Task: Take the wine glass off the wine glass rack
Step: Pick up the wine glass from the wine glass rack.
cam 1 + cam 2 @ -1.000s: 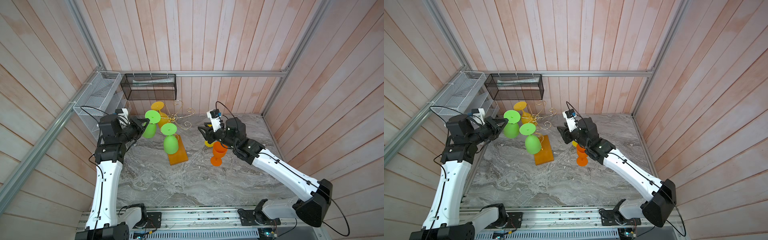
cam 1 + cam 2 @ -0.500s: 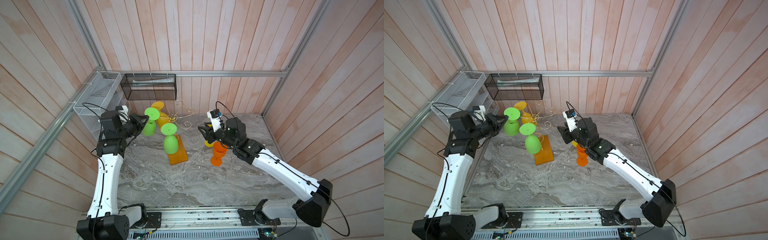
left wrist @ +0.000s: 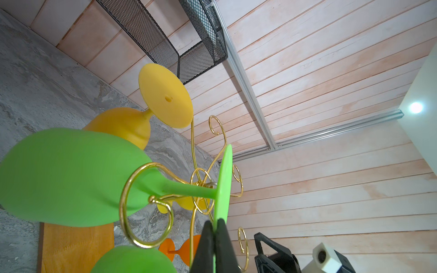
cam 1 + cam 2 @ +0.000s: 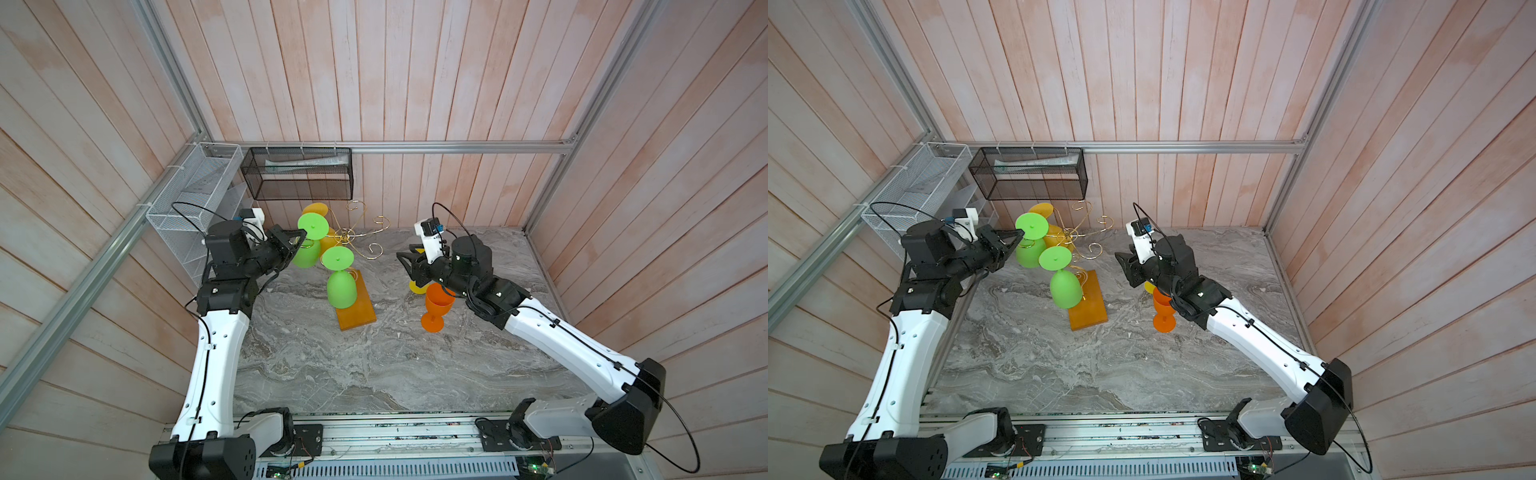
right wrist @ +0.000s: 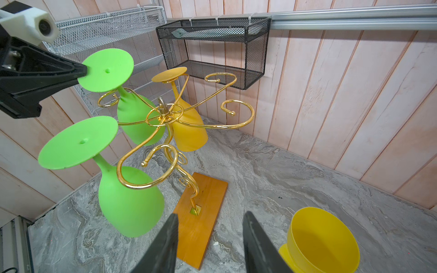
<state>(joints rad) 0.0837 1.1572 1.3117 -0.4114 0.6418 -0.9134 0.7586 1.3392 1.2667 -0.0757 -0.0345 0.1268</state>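
Note:
The gold wire wine glass rack [image 4: 352, 237] [image 5: 165, 113] stands on its amber wooden base [image 4: 357, 311] at the back of the table. My left gripper [image 3: 214, 227] [image 4: 300, 237] is shut on the rim of the round foot [image 3: 223, 184] of a green wine glass [image 4: 307, 253] [image 5: 106, 69]. This glass hangs upside down with its stem beside a scroll arm. A second green glass [image 4: 340, 282] and a yellow-orange glass [image 5: 189, 127] also hang on the rack. My right gripper [image 5: 209, 216] [image 4: 406, 259] is open and empty, right of the rack.
An orange glass [image 4: 436, 305] and a yellow glass [image 5: 324, 238] stand upright on the marble table below my right arm. On the back wall hangs a black mesh basket [image 4: 299, 174]. A white wire shelf [image 4: 195, 195] lines the left wall behind my left arm.
My left gripper has lifted a little and shifted right, carrying the green glass's foot with it. The right arm has not moved.

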